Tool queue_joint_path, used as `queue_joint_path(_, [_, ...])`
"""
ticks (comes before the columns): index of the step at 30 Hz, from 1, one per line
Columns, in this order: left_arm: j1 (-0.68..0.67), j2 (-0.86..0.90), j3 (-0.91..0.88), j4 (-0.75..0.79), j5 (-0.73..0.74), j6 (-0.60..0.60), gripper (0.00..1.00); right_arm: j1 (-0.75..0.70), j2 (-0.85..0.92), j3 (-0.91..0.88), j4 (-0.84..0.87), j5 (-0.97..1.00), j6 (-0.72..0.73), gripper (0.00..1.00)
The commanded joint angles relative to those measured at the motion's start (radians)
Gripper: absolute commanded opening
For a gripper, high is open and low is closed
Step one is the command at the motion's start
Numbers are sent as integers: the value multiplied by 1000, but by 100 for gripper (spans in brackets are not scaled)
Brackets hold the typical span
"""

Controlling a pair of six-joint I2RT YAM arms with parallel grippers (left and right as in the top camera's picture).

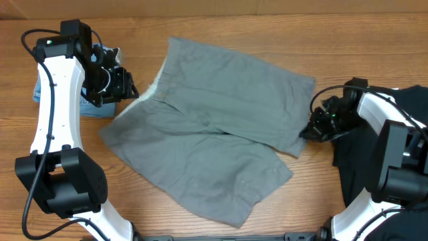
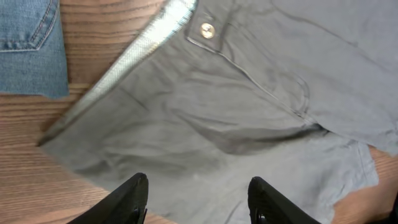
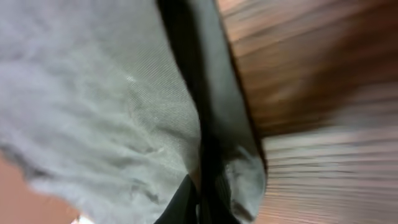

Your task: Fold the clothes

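Grey shorts [image 1: 214,127] spread flat, left gripper [image 2: 198,190] half open, empty, over waistband [image 2: 130,56], right gripper [image 1: 307,130] pinching hem [image 3: 245,168]

Overhead straight down, both wrist views close on the same grey shorts [image 1: 214,127], right nearest

Robotics lab bench: wood-grain table [image 1: 321,201], a jointed left arm [image 1: 52,100] and right arm [image 1: 401,134] alongside.

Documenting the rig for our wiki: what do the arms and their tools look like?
Left arm and right arm match: white links, bulky black joint housings, thin black cables looping alongside, a small green light on the right one. The left tool and right tool are black, with rounded matte fingers on the left.
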Motion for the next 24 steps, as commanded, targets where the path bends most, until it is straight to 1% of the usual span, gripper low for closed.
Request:
queue_joint_path(1, [-10,-24,2,8,18,13,56,5,-34,6,23,114,67,4])
queue_joint_path(2, [-10,-24,2,7,18,13,56,10,-34,-6,35,130,80,14])
queue_joint_path(3, [-11,-24,2,7,18,13,56,10,-34,-12,38,163,110,32])
queue_joint_path(4, [-11,-24,2,6,18,13,57,10,-34,-13,34,214,146,35])
queue_joint_path(6, [-11,-24,2,-1,18,13,59,-3,-35,6,11,274,205,33])
queue_joint_path(7, [-12,-24,2,-2,18,13,60,-18,-36,33,-6,262,205,25])
queue_joint_path(8, [-13,-24,2,0,23,13,60,-27,-39,55,-21,247,204,24])
queue_joint_path(10, [-22,-23,2,14,64,51,57,-43,-56,112,-47,199,182,24])
queue_joint_path(11, [-41,-21,2,35,85,100,54,-45,-71,143,-57,171,150,24])
queue_joint_path(15, [-122,-4,0,113,48,192,57,-30,-153,239,-70,63,51,28])
queue_joint_path(18, [-186,39,0,190,13,244,56,-14,-229,283,-83,-2,27,31])
queue_joint_path(20, [-217,78,0,240,13,269,47,-5,-285,291,-84,-46,11,32])
queue_joint_path(21, [-233,106,0,270,0,277,40,-2,-310,291,-85,-63,11,33])
queue_joint_path(22, [-253,147,0,320,-35,275,29,3,-349,291,-90,-93,11,33])
queue_joint_path(24, [-271,225,0,411,-51,275,16,14,-409,291,-107,-113,12,34])
